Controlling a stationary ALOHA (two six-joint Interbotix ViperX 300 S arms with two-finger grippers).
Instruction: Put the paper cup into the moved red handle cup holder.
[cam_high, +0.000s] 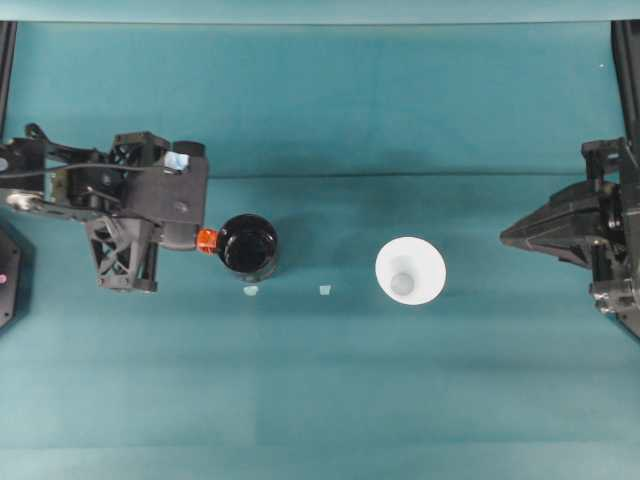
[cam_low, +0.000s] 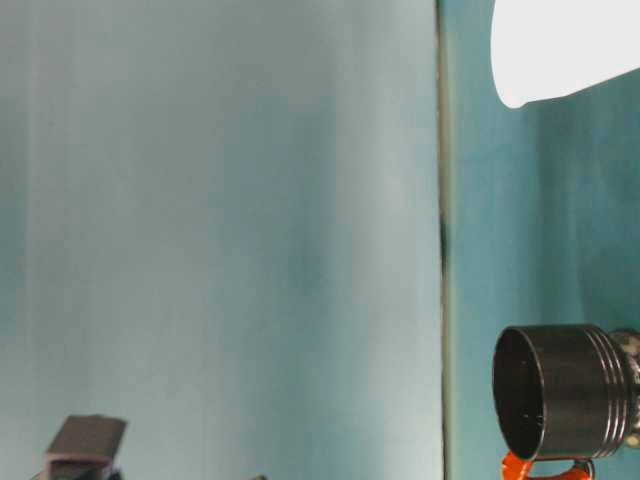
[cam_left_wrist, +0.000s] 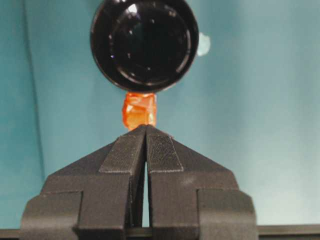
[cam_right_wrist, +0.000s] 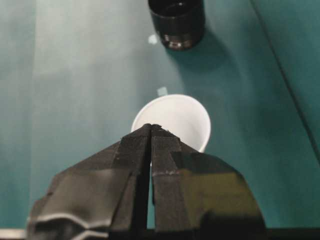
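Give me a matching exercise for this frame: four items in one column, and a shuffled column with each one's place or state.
Items:
1. paper cup
2. red handle cup holder
3. left gripper
4. right gripper

Descriptions:
A. shut, just short of the orange-red tab
B. white, upright, empty, right of centre on the table
C. shut, with the white cup beyond its tips
D. glossy black, open top up, left of centre

Pairs: 1-B, 2-D, 3-A, 4-C

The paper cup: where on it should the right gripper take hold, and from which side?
Probably the rim of the paper cup, one finger inside and one outside. It stands upright, mouth open, on the table. The right gripper, now shut, sits to its right with a clear path, so come from that side.
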